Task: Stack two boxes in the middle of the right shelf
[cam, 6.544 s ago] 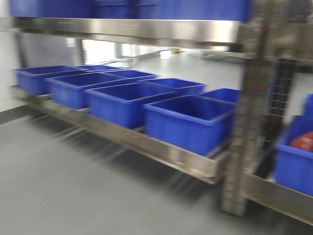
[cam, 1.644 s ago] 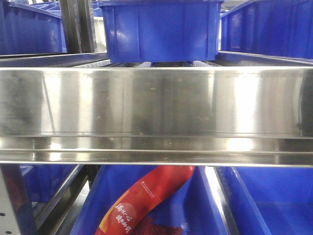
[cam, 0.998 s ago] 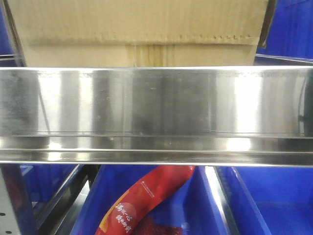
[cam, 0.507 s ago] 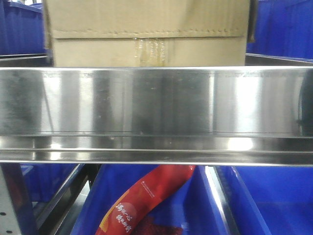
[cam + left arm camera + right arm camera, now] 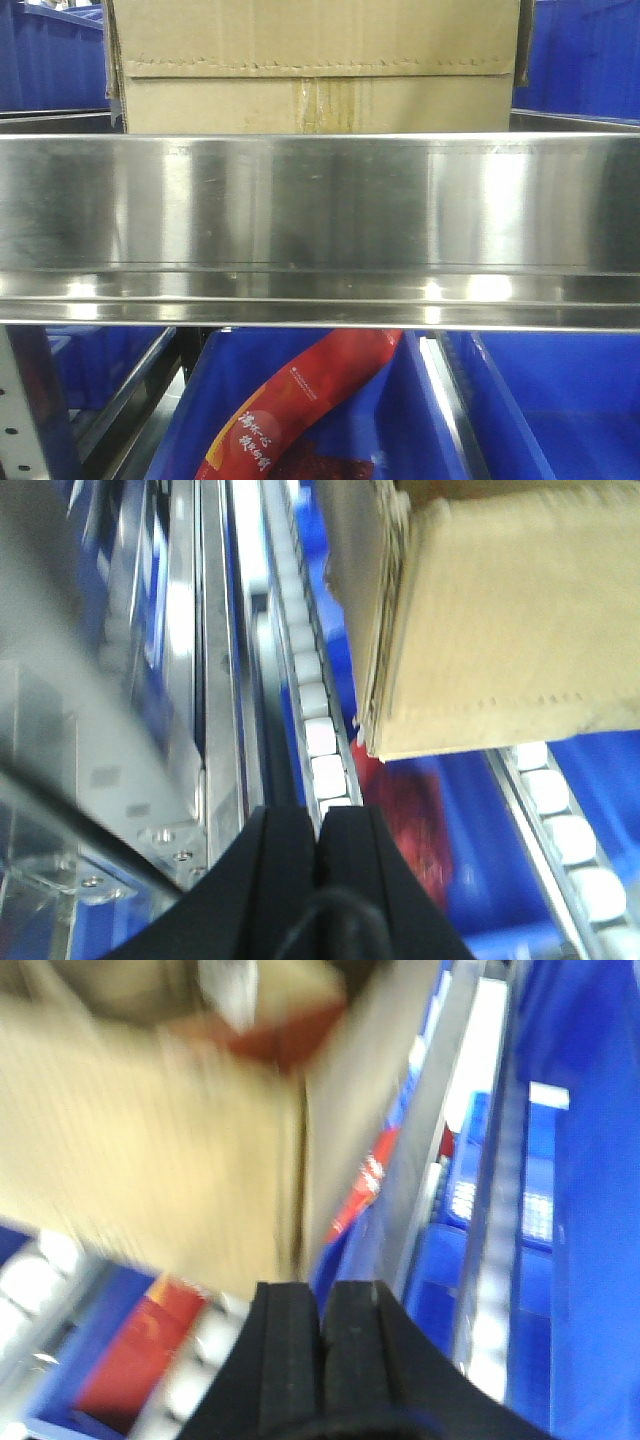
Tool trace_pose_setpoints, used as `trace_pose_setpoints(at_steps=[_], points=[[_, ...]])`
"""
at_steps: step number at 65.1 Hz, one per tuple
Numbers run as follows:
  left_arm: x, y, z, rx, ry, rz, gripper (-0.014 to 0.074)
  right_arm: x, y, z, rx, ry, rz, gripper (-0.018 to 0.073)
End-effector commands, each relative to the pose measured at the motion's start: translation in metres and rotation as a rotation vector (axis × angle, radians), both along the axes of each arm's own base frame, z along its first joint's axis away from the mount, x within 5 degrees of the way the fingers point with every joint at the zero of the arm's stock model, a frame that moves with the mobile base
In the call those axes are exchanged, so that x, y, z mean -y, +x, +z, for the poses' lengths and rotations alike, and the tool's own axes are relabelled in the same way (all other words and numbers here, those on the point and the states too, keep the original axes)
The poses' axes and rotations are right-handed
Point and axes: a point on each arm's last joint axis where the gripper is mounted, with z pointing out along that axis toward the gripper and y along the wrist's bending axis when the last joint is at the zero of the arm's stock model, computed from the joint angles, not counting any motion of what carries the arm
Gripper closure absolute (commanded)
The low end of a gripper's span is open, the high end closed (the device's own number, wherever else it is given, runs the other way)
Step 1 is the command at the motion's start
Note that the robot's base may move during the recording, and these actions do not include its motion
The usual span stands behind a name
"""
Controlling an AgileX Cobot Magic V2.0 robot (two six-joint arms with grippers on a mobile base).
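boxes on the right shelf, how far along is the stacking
Looks done: one cardboard box sits behind the shelf's shiny front rail, over the roller track.

In hand: nothing visibly gripped. The left claw and right claw are both shut and empty, each beside the box.

Left: no second box shows on top; the front view crops the box's top, so the stack can't be confirmed.

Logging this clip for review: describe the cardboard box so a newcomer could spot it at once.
Find the wide shiny steel shelf rail across the front view. The box stands just behind and above it, brown among blue bins, with a serrated tape strip and a stained centre seam.
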Motion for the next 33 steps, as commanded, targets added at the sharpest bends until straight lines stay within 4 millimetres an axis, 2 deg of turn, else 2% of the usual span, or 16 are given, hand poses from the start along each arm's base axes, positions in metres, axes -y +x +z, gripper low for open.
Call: trace_pose_setpoints(at_steps=[1, 19, 33], points=[[-0.006, -0.021, -0.015, 0.111, -0.028, -0.010, 0.0708, 0.006, -0.012, -0.016, 0.099, -0.009, -0.007, 0.0721], [-0.018, -0.081, -0.073, 0.402, -0.093, -0.061, 0.0708, 0.021, -0.053, -0.078, 0.292, 0.022, -0.018, 0.0721], [-0.023, -0.108, -0.099, 0.529, -0.122, -0.077, 0.0708, 0.030, -0.078, -0.103, 0.423, 0.063, -0.033, 0.0721]])
